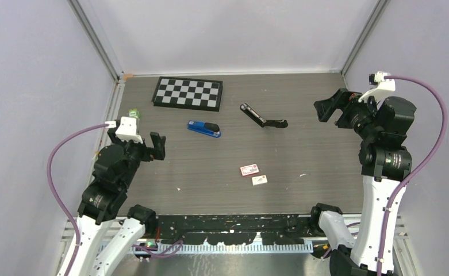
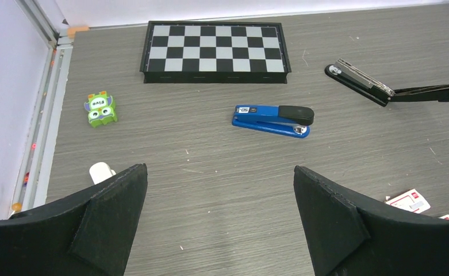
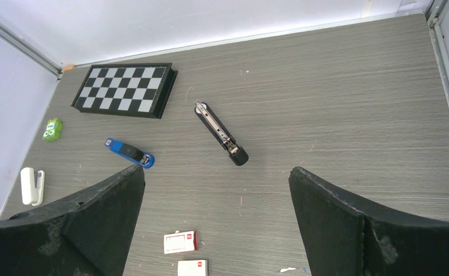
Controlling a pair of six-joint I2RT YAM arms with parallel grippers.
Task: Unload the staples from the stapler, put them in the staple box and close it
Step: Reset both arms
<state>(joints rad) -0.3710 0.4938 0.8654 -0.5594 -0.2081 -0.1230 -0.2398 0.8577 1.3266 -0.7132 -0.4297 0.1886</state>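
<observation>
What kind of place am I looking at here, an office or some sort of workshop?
Most likely a robotics lab test cell: two robot arms bolted at a table's edge, plain walls boxing it in, and odd props laid out, a blue stapler, an open black stapler, a chessboard.

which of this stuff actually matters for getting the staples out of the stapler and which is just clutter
For the job:
- black stapler, lying swung open
- blue stapler, closed

Just lying about:
- chessboard
- green toy
- red-and-white boxes
- white item by the left wall
</observation>
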